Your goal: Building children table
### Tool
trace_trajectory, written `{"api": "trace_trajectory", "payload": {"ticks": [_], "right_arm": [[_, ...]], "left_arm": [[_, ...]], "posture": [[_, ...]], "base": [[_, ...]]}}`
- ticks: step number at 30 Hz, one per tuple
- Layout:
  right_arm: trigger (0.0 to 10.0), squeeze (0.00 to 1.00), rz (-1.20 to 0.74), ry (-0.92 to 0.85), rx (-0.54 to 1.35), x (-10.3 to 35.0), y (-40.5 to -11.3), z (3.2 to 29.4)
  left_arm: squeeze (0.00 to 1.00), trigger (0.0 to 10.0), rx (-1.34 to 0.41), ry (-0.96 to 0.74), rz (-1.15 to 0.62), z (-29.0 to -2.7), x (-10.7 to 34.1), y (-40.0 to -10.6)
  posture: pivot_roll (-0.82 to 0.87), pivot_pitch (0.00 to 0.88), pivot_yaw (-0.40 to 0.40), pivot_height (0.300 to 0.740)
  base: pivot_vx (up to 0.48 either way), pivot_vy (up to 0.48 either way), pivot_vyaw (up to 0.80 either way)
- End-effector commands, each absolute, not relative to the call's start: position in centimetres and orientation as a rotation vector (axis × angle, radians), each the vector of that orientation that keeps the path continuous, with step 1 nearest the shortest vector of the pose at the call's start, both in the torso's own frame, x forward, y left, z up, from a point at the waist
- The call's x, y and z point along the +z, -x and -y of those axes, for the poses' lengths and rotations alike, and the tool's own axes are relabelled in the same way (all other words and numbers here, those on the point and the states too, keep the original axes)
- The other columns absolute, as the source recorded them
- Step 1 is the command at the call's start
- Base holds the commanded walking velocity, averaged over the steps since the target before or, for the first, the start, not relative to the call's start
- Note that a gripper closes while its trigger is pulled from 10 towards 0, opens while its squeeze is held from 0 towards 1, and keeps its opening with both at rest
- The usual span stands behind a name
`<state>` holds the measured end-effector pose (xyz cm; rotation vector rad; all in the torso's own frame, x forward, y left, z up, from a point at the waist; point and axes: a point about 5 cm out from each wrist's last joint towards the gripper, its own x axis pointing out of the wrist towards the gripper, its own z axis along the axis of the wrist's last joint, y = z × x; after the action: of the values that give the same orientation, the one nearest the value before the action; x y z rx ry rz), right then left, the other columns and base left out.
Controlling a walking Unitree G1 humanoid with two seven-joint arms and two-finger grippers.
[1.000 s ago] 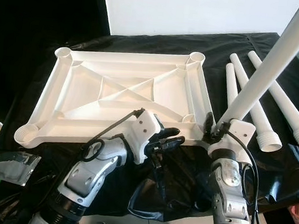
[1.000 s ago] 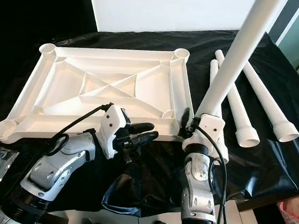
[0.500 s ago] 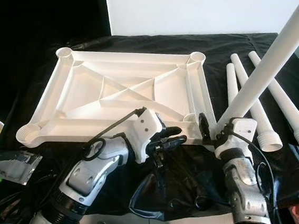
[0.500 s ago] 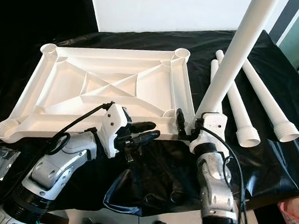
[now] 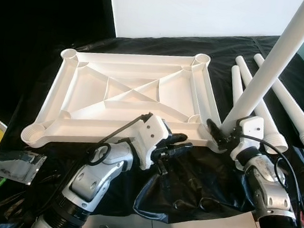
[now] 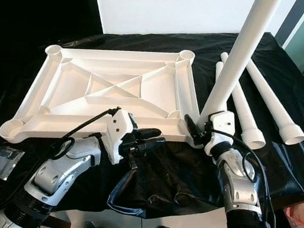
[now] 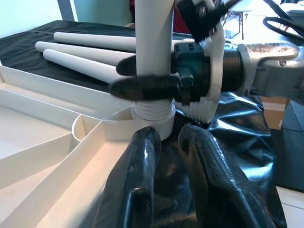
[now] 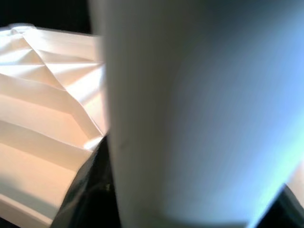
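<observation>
Here the white tabletop [image 5: 126, 98] lies upside down on black sheeting [image 5: 189, 177], ribs facing up. At its near right corner a long white leg [image 5: 269, 66] stands upright, threaded end seated at the corner socket. The right gripper [image 7: 142, 78] is clamped around this leg just above the thread. Three loose legs [image 6: 244, 109] lie to the right. The left gripper [image 5: 173, 147] hovers at the near edge, fingers nearly together, holding nothing
</observation>
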<state>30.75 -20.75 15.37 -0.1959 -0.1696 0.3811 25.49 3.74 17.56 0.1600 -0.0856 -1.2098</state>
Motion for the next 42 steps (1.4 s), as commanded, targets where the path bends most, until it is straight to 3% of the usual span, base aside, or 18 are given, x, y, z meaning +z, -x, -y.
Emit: {"api": "trace_trajectory", "payload": {"ticks": [1, 2, 3, 8, 9, 14, 15, 16, 33, 42], "right_arm": [[5.0, 0.00, 0.165, 0.225, 0.399, 15.3, -30.9, 20.7], [5.7, 0.00, 0.168, 0.226, 0.400, 15.5, -31.0, 20.8], [4.0, 0.00, 0.168, 0.225, 0.400, 15.5, -31.1, 21.0], [4.0, 0.00, 0.168, 0.225, 0.401, 15.5, -31.1, 21.1], [0.0, 0.00, 0.163, 0.225, 0.401, 15.3, -31.1, 21.2], [0.0, 0.00, 0.117, 0.179, 0.361, 14.1, -30.8, 21.5], [8.7, 0.00, 0.106, 0.164, 0.343, 13.8, -30.7, 21.5], [10.0, 0.00, 0.096, 0.137, 0.329, 13.6, -30.7, 21.5], [10.0, 0.00, 0.089, 0.033, 0.118, 13.1, -30.6, 19.0], [10.0, 0.00, 0.062, -0.031, -0.197, 12.7, -29.6, 16.3]], "left_arm": [[0.00, 10.0, -1.228, -0.162, 0.060, -3.6, 17.1, -25.3], [0.00, 10.0, -1.229, -0.161, 0.060, -3.6, 17.1, -25.3], [0.00, 10.0, -1.229, -0.161, 0.060, -3.6, 17.1, -25.3], [0.00, 10.0, -1.229, -0.161, 0.060, -3.6, 17.1, -25.4], [0.00, 10.0, -1.228, -0.161, 0.060, -3.6, 17.1, -25.4], [0.00, 10.0, -1.221, -0.160, 0.061, -3.7, 17.3, -25.5], [0.00, 10.0, -1.219, -0.159, 0.060, -3.8, 17.3, -25.5], [0.00, 10.0, -1.217, -0.158, 0.060, -3.8, 17.3, -25.5], [0.00, 10.0, -1.211, -0.153, 0.053, -4.0, 17.2, -25.5], [0.00, 10.0, -1.199, -0.153, 0.053, -4.1, 17.2, -25.7]], "posture": [[-0.09, 0.094, 0.050, 0.740], [-0.09, 0.095, 0.051, 0.740], [-0.09, 0.098, 0.050, 0.740], [-0.09, 0.098, 0.050, 0.740], [-0.09, 0.100, 0.051, 0.740], [-0.09, 0.111, 0.052, 0.740], [-0.09, 0.115, 0.052, 0.740], [-0.09, 0.117, 0.053, 0.740], [-0.09, 0.126, 0.053, 0.740], [-0.08, 0.125, 0.042, 0.740]], "base": [[0.000, 0.000, 0.00], [0.000, 0.000, 0.00], [0.000, 0.000, 0.00], [0.000, 0.000, 0.00], [0.000, 0.000, 0.00], [0.000, 0.000, 0.00], [0.000, 0.000, 0.00], [0.000, 0.000, 0.00], [0.000, 0.000, 0.00], [0.000, 0.000, 0.00]]}}
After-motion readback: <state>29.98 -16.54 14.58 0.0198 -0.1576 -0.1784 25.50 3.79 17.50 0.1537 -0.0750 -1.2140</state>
